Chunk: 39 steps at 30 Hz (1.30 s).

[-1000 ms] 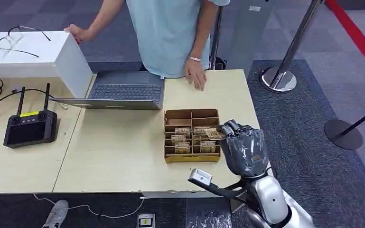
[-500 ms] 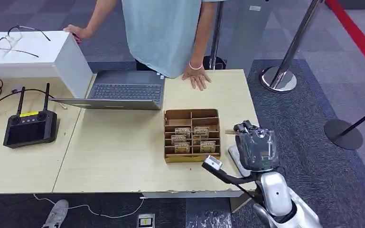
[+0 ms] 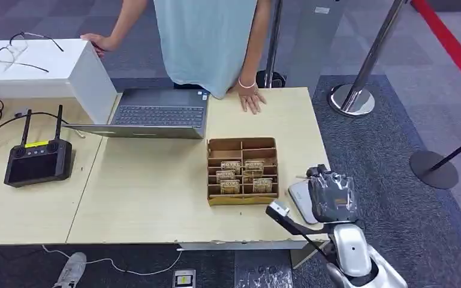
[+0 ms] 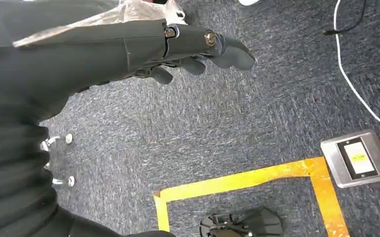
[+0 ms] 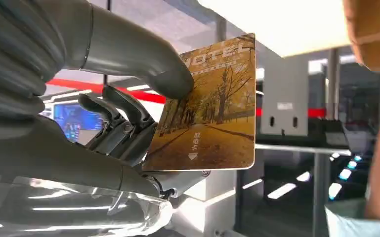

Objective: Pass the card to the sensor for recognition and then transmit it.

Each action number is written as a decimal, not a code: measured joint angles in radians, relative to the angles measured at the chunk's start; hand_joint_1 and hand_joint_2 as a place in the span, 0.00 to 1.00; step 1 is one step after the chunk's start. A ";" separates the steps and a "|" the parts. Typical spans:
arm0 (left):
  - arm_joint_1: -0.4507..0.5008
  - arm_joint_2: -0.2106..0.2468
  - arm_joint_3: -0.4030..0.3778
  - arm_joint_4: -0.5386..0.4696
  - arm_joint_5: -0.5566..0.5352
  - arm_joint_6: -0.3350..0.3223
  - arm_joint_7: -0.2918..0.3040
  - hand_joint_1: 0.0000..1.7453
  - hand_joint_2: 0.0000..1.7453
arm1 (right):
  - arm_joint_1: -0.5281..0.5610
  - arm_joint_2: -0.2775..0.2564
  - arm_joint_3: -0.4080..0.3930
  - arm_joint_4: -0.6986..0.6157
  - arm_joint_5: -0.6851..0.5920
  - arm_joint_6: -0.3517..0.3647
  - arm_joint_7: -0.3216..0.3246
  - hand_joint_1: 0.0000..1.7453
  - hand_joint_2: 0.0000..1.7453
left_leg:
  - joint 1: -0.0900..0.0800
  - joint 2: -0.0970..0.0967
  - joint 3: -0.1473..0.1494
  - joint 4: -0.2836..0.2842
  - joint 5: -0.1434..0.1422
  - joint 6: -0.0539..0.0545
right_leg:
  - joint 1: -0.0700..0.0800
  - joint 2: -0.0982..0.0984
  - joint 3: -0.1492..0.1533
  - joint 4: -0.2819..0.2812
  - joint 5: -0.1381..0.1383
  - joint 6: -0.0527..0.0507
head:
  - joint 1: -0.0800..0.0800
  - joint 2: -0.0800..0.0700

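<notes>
My right hand (image 3: 333, 195) hangs over the table's near right corner, above a flat light grey sensor pad (image 3: 298, 197). In the right wrist view, the thumb and fingers (image 5: 128, 123) of that hand pinch a golden hotel card (image 5: 212, 113) printed with an autumn tree lane. The brown cardboard card box (image 3: 243, 200) sits just left of the hand, with several similar cards standing in its compartments. My left hand (image 4: 192, 49) hangs over the grey carpet, its fingers loosely extended and holding nothing.
A person in a light blue shirt stands at the far side, one hand (image 3: 252, 99) resting on the table. An open laptop (image 3: 156, 114), a black controller (image 3: 36, 159) and a white box (image 3: 36, 69) with glasses lie to the left. A stanchion base (image 3: 352, 99) stands at the right.
My right hand has drawn away from the card box with the card, moving right and toward the near edge until it is over the sensor pad. The person's hand has shifted slightly on the table.
</notes>
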 joint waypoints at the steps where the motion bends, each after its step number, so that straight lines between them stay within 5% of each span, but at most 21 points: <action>1: 0.000 0.000 0.000 0.000 0.000 0.000 0.000 0.00 1.00 | 0.005 0.000 -0.002 0.005 -0.005 -0.003 0.001 1.00 1.00 | 0.000 0.000 0.000 0.000 0.000 0.000 | 0.000 0.000 0.000 0.000 0.000 0.000 | 0.000 0.000; 39: 0.000 0.000 0.000 0.000 0.002 0.003 0.003 0.00 1.00 | 0.045 0.035 0.007 0.189 -0.069 -0.111 0.019 1.00 1.00 | 0.000 0.000 0.000 0.000 0.000 0.000 | 0.000 0.000 0.000 0.000 0.000 0.000 | 0.000 0.000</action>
